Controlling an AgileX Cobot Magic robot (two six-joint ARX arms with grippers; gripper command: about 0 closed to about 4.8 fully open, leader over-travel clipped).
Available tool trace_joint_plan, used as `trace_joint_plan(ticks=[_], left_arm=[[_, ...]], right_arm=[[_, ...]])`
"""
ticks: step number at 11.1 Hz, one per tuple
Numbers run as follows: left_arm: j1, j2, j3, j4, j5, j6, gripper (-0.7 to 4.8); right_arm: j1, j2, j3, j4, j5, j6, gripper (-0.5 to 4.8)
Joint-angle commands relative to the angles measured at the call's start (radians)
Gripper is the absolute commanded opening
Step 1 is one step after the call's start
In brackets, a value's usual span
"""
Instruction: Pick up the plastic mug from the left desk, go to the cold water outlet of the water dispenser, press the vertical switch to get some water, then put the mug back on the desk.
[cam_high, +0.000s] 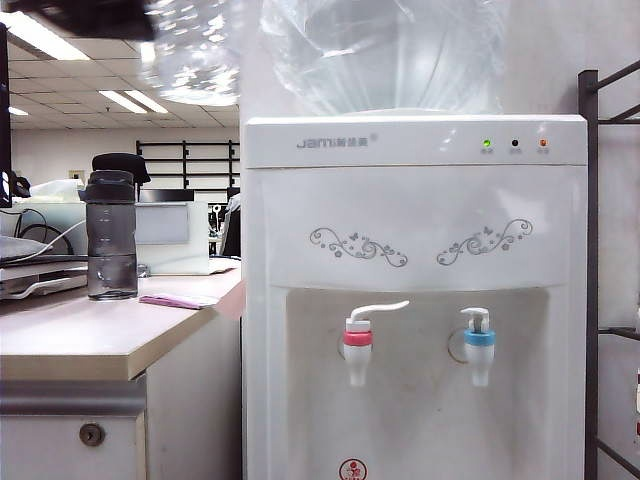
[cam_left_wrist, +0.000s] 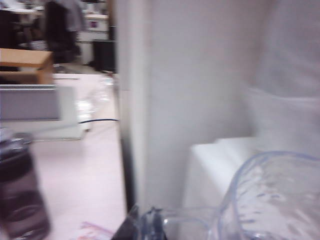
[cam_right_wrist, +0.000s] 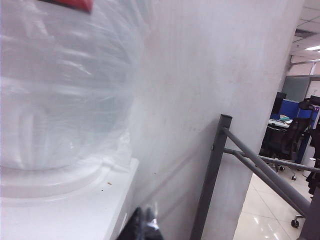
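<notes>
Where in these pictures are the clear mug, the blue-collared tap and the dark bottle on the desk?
plastic mug (cam_left_wrist: 280, 200): left wrist view, dimpled clear wall.
cold water outlet (cam_high: 479, 341): exterior view, blue collar.
dark grey bottle (cam_high: 110, 245): exterior view, middle of body.

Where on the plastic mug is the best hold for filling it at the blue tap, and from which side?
Grip the side handle, coming from the handle side: it juts clear of the plastic mug's dimpled wall and leaves the mouth open. The left gripper, shut, appears to hold it so, beside the water dispenser. The right gripper sits by the water bottle.
</notes>
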Motion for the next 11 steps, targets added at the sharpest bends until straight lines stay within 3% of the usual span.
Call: trace_joint_plan(ticks=[1, 3, 5, 6, 10, 11], left_arm=[[0.071, -0.002, -0.031, 0.061, 0.006, -0.004, -0.05], [0.103, -0.001, -0.090, 0.121, 0.005, -0.005, -0.06], [0.165, 0.013, -0.242, 0.260, 0.002, -0.013, -0.05], [0.178, 0.108, -0.330, 0.409, -0.029, -0.060, -0.05], [0.179, 0.344, -0.353, 0.635, -0.051, -0.086, -0.05], [0.179, 0.436, -0.353, 0.686, -0.099, -0.087, -0.05]], right_arm=[[0.002, 0.001, 0.003, 0.003, -0.002, 0.004, -0.05], [0.002, 0.000, 0.003, -0.003, -0.002, 0.004, -0.05], [0.003, 0.001, 0.003, -0.014, -0.003, 0.005, -0.05], [0.003, 0.001, 0.003, -0.020, -0.005, 0.005, -0.05], [0.002, 0.001, 0.003, -0.021, -0.005, 0.005, -0.05], [0.002, 0.001, 0.003, -0.039, -0.005, 0.005, -0.05]])
